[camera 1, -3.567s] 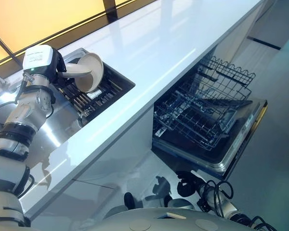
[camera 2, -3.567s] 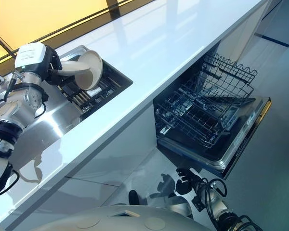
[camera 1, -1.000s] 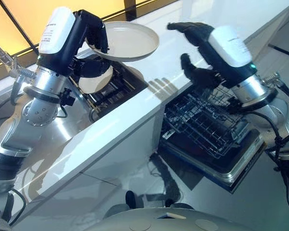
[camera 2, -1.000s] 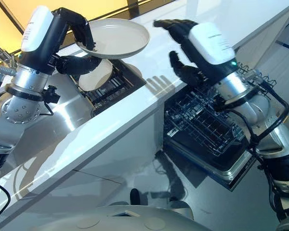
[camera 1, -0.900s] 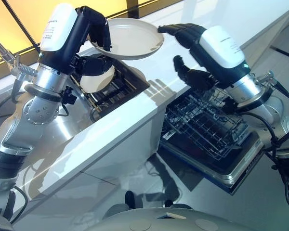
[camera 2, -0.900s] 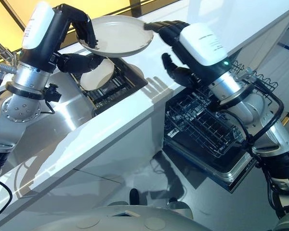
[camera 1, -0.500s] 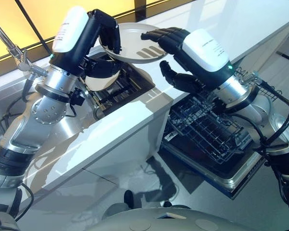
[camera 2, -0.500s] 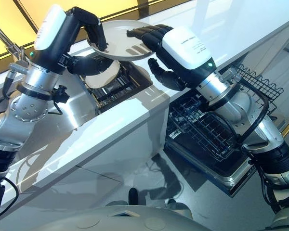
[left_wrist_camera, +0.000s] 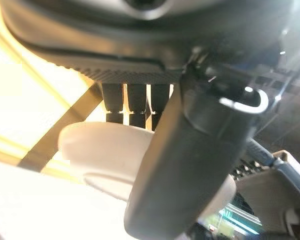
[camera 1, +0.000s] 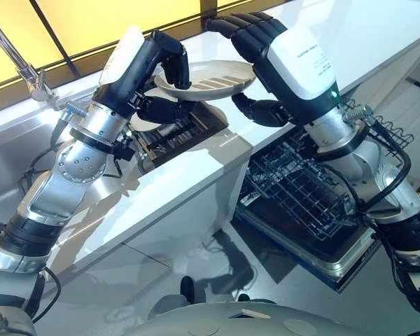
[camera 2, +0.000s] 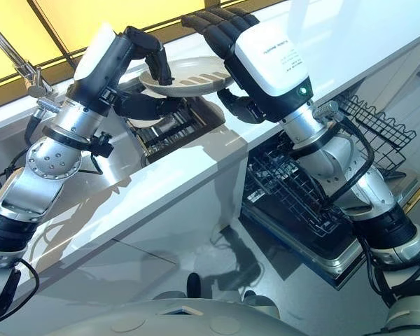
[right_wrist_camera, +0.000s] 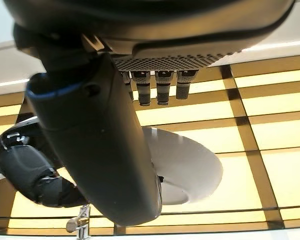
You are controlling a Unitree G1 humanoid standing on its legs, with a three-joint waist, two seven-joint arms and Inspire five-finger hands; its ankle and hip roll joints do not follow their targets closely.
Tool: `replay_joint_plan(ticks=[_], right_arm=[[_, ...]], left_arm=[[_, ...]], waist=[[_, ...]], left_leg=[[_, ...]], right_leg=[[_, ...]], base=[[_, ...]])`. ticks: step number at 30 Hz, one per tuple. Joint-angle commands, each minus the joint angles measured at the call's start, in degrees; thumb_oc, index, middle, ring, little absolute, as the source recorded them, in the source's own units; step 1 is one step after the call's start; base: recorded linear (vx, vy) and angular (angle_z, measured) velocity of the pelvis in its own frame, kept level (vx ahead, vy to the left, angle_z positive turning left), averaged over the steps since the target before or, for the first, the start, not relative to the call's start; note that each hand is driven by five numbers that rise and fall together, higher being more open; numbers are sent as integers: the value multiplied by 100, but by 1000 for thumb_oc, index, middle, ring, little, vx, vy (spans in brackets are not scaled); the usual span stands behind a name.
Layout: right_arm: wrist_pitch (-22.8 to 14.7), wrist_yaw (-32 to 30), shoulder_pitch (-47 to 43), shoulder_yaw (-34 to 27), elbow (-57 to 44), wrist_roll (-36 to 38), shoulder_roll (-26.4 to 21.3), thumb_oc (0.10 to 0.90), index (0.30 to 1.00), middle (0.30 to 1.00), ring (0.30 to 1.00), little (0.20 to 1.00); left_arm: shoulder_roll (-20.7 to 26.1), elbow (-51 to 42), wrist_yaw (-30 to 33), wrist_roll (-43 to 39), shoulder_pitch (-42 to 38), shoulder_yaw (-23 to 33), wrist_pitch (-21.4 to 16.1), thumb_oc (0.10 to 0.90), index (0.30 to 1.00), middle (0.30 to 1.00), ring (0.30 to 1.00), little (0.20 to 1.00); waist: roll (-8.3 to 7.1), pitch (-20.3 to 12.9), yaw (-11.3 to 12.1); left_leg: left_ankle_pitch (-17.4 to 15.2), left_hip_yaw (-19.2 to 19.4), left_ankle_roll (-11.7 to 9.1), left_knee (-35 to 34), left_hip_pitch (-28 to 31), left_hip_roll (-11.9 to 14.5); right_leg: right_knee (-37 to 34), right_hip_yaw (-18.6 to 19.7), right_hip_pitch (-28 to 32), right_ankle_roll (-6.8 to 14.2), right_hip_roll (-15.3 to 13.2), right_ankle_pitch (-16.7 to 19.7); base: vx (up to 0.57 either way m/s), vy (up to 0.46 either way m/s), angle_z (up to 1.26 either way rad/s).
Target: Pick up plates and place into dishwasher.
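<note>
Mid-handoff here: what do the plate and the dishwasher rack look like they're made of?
Plate: an opaque off-white piece with a smooth, faintly glossy face and a thick raised rim; it looks like glazed ceramic, though melamine can't be ruled out. Dishwasher rack: thin dark crossing rods with upright tines, so apparently coated steel wire. The left hand pinches the plate's rim.

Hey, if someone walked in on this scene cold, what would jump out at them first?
Most striking is the pale plate held up over the white counter, pinched at its rim by the left hand, with the right hand spread open at its other side. Next comes the dishwasher below the counter at the right, door down and wire rack pulled out.
</note>
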Motion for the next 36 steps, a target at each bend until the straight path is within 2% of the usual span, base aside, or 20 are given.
replay_joint_plan(ticks=[1,5,6,7,8,11,19,33,34,35,36], right_arm=[[285,-99,-728,-28,121,-21,-93,800,900,900,900,900],[441,-78,-787,32,221,108,-194,800,900,900,900,900],[432,-88,-755,8,250,80,-173,547,684,684,684,647],[424,-121,-729,-7,276,114,-161,416,571,571,571,516],[410,-105,-709,-9,301,132,-146,100,300,300,300,200],[376,-15,-648,-2,368,160,-107,100,300,300,300,200],[387,842,-321,-4,349,733,-196,100,300,300,300,200],[371,785,-47,-134,423,682,130,100,300,300,300,200],[347,761,-17,-164,430,645,145,100,300,300,300,200],[327,742,14,-194,432,627,151,100,300,300,300,200],[320,729,43,-218,422,609,144,100,300,300,300,200]], left_arm=[[57,-406,108,-402,-975,-28,-358,100,300,300,300,200],[106,-491,-46,-544,-986,-35,-391,100,300,300,300,200],[95,-521,-86,-559,-967,-24,-392,100,300,300,300,200],[85,-538,-122,-560,-944,-10,-409,100,300,300,300,200],[74,-538,-144,-562,-931,-9,-419,100,300,300,300,200],[50,-530,-149,-499,-914,-3,-473,100,300,300,300,200],[104,-584,57,-381,-820,181,-614,100,300,300,300,200],[-60,-560,243,-224,-590,391,-595,100,300,300,300,200],[-67,-550,286,-219,-569,417,-606,251,429,429,429,351],[-72,-541,338,-197,-549,443,-609,547,684,684,684,647],[-76,-531,396,-183,-534,457,-599,720,832,832,832,820]], waist=[[-108,-638,78],[-118,-647,82],[-116,-646,85],[-117,-645,85],[-113,-645,84],[-114,-643,81],[-125,-653,47],[-126,-627,40],[-122,-625,33],[-121,-622,24],[-120,-623,12]], left_leg=[[-670,-44,192,8,316,-385],[-664,-41,193,8,314,-383],[-666,-47,194,8,316,-384],[-668,-54,199,8,319,-388],[-667,-58,201,8,318,-390],[-673,-63,209,8,318,-395],[-657,-73,203,8,313,-389],[-681,18,197,8,320,-422],[-684,31,195,8,323,-418],[-685,40,195,8,325,-416],[-684,50,196,8,324,-414]], right_leg=[[329,24,-564,235,178,369],[326,16,-558,229,183,372],[324,16,-555,228,182,372],[322,22,-553,228,184,375],[325,25,-555,225,187,373],[323,34,-553,227,186,372],[362,39,-563,231,180,359],[270,-53,-557,286,101,452],[267,-43,-557,290,100,456],[268,-25,-561,292,102,460],[271,-5,-568,295,104,460]], base=[[0,0,0],[17,-7,4],[24,-9,3],[0,0,0],[0,0,0],[0,0,0],[0,0,0],[0,0,0],[-19,11,-4],[-24,14,-5],[-27,14,-6]])
